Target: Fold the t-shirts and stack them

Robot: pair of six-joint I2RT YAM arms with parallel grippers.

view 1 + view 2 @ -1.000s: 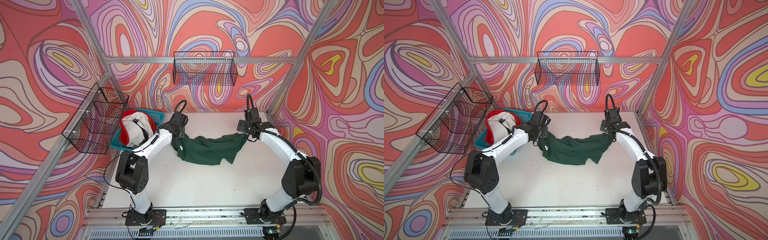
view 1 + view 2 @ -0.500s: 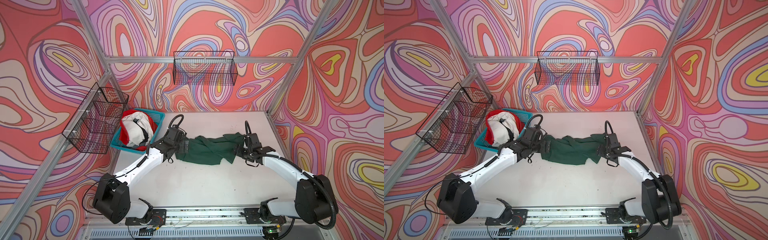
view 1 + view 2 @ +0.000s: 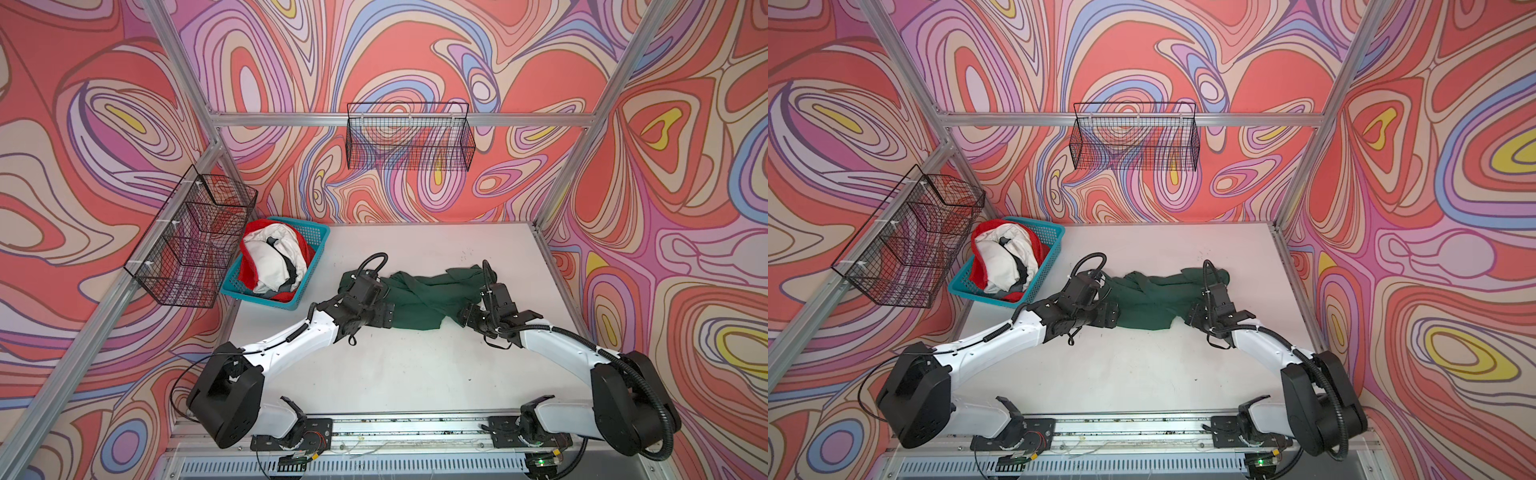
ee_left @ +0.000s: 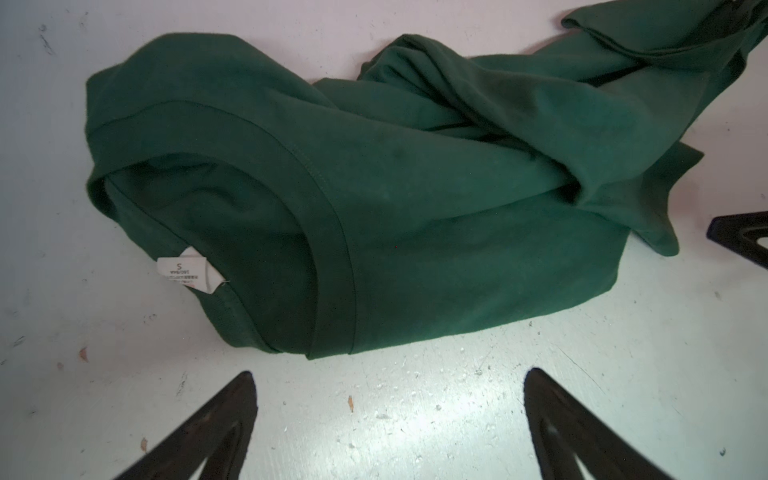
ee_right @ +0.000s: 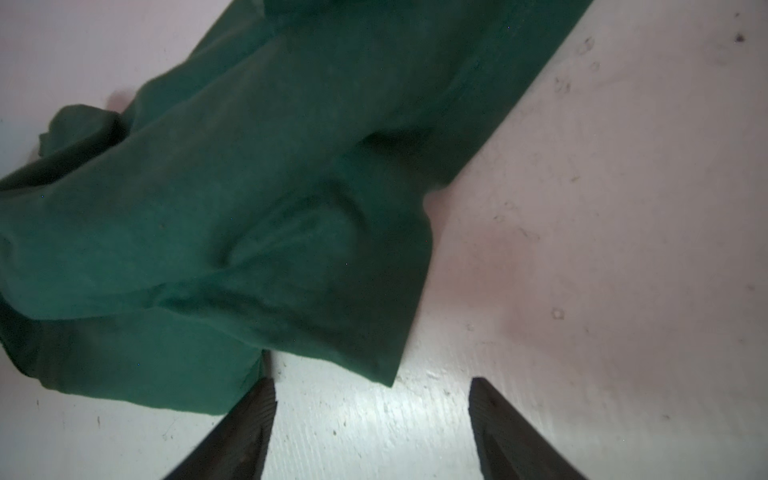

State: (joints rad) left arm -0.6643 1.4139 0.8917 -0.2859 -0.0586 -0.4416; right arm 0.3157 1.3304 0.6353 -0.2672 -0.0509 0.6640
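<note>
On the table point(image 3: 395, 374) the green t-shirt point(image 3: 419, 297) is lying crumpled, approx midway btwn the L and R edges and a bit nearer the far edge than the front. It's stretching sideways as a long bunched strip, not folded. Both top views are showing it point(image 3: 1148, 303) w/ an arm at each end.

L gripper point(image 3: 384, 318) is sitting low at the shirt's L end. In the left wrist view the L gripper point(image 4: 388, 374) is standing w/ jaws spread wide and nothing in them. Both fingertips point(image 4: 232, 399) are hanging over bare table, just short of the cloth and not touching it. The collar band point(image 4: 332, 232) is curving right ahead of them. The white neck tag point(image 4: 187, 274) is poking out at the neck opening, marked "S".

R gripper point(image 3: 467, 318) is sitting at the shirt's R end, on its front side. In the right wrist view the R gripper point(image 5: 371, 380) is showing jaws apart w/ bare table btwn them, gripping nothing. One fingertip point(image 5: 257, 399) is sitting right at the cloth's edge; can't tell if it's touching. A loose flap of the shirt point(image 5: 249, 187) is lying just ahead of the gap.

The other t-shirts, white point(image 3: 270, 262), red point(image 3: 249, 272) and grey point(image 3: 272, 294), are lying heaped in the blue basket point(image 3: 318, 259) at the table's far L corner. Two black wire baskets are hanging above, one on the back wall point(image 3: 409, 137) and one on the L wall point(image 3: 191, 241).
</note>
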